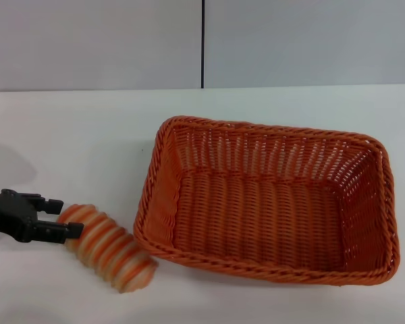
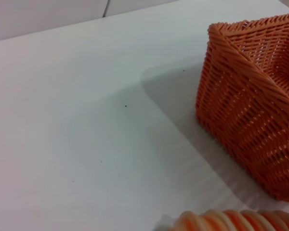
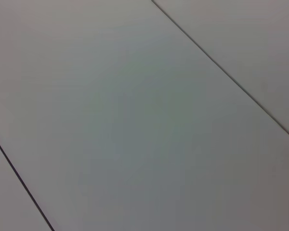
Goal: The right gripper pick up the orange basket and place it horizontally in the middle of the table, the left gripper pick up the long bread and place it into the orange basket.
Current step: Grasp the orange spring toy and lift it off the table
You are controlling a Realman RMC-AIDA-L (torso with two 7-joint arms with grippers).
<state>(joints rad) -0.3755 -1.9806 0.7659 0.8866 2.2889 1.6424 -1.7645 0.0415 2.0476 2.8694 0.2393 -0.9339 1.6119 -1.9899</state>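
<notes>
- We see the long bread lying on the table, near the front edge on the robot's left side, its striped body angled so that one rounded end points toward the near edge and the other toward the left gripper.
- In the left wrist view we catch only a strip of the long bread at the picture's edge, with the white table spread beyond it.
- The orange basket stands upright on the table, its long side running across from left to right, in the middle and toward the robot's right.
- The bread lies just beside the basket's near left corner, outside it; we cannot tell whether the two touch.
- From the left wrist view, the corner of the orange basket rises near the bread, its shadow falling on the tabletop.
- The left gripper reaches in low from the left, its two dark fingers set on either side of the bread's upper end; they are wide apart, and we cannot tell whether they press the loaf.
- The right gripper shows in none of our views; its wrist camera looks at plain grey panels with dark seams.
- Behind the table stands a grey wall with a vertical seam.
</notes>
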